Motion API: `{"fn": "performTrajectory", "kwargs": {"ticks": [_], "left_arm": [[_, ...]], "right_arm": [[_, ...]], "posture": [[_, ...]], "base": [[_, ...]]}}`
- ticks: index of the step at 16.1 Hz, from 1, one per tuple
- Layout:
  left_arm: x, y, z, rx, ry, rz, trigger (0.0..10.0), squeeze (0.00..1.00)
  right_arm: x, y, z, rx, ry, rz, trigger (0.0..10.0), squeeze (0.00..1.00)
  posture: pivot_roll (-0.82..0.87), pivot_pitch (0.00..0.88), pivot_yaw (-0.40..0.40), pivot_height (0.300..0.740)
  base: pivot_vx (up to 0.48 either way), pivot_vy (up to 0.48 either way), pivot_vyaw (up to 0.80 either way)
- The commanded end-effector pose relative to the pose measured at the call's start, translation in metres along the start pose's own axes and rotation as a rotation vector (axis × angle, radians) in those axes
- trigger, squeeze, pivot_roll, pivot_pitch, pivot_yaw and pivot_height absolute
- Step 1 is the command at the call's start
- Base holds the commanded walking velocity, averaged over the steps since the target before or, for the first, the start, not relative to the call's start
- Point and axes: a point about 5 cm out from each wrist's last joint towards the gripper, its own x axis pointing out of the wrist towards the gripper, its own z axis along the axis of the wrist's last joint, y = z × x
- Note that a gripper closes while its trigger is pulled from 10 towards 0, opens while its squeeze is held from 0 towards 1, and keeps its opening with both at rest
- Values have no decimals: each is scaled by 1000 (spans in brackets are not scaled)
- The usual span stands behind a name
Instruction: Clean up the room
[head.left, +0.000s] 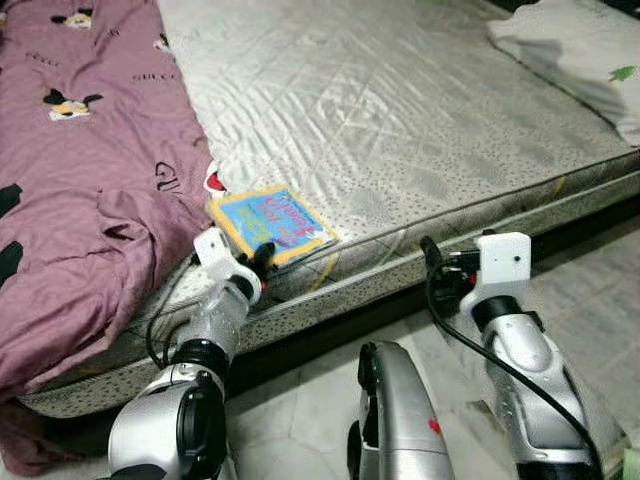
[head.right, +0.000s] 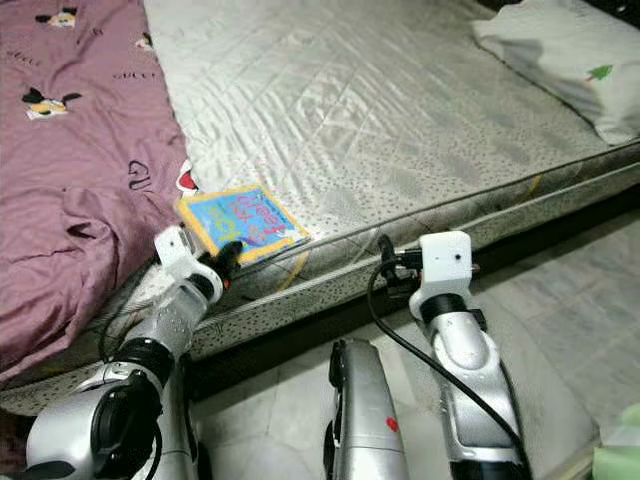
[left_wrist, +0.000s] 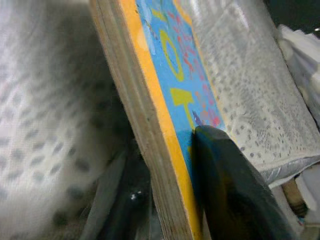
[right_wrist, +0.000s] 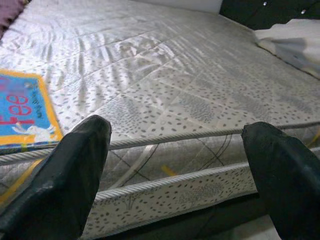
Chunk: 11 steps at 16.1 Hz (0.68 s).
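Even, soft indoor light over the mattress (head.left: 400, 110), sheen on its quilted cover, dark shadow under the bed's near edge, head views sharp, left wrist view blurred at close range, board book (left_wrist: 170, 100) soft, right wrist fingers (right_wrist: 70, 175) out of focus

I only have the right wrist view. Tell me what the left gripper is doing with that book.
Observer: The left gripper is at the near edge of the book, one finger on the cover, the other under it.
Operator: Say where the book sits.
Observer: On the mattress at its front edge, beside a purple blanket.
Operator: Report anything else on the bed.
Observer: A white pillow lies at the far right corner.
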Motion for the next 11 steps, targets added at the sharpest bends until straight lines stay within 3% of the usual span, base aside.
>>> {"fn": "performTrajectory", "kwargs": {"ticks": [1,3,5,7,9,10,11], "left_arm": [[0,1,12,60,-54,18,0,0],[-2,4,23,121,-116,24,0,0],[-12,9,46,250,-243,49,0,0],[-23,10,57,354,-307,61,0,0],[-50,10,63,528,-379,59,0,0],[-71,11,62,597,-402,59,0,0],[-80,12,61,620,-408,68,0,0]], "right_arm": [[5,5,-2,-19,8,-4,10000,0],[11,10,-11,89,72,-34,10000,0],[21,16,-24,250,137,-80,10000,0],[24,22,-27,292,146,-99,10000,0],[31,33,-19,226,98,-129,10000,0],[31,41,-12,270,41,-64,10000,0],[30,43,-10,252,16,-31,10000,0]], "posture": [[-37,19,-46,482],[-3,6,-35,482],[50,0,-2,482],[67,0,18,482],[79,0,40,482],[88,0,52,482],[89,0,57,482]], "base": [[0,0,0],[0,0,0],[0,0,0],[0,0,0],[0,0,0],[0,0,0],[0,0,0]]}}
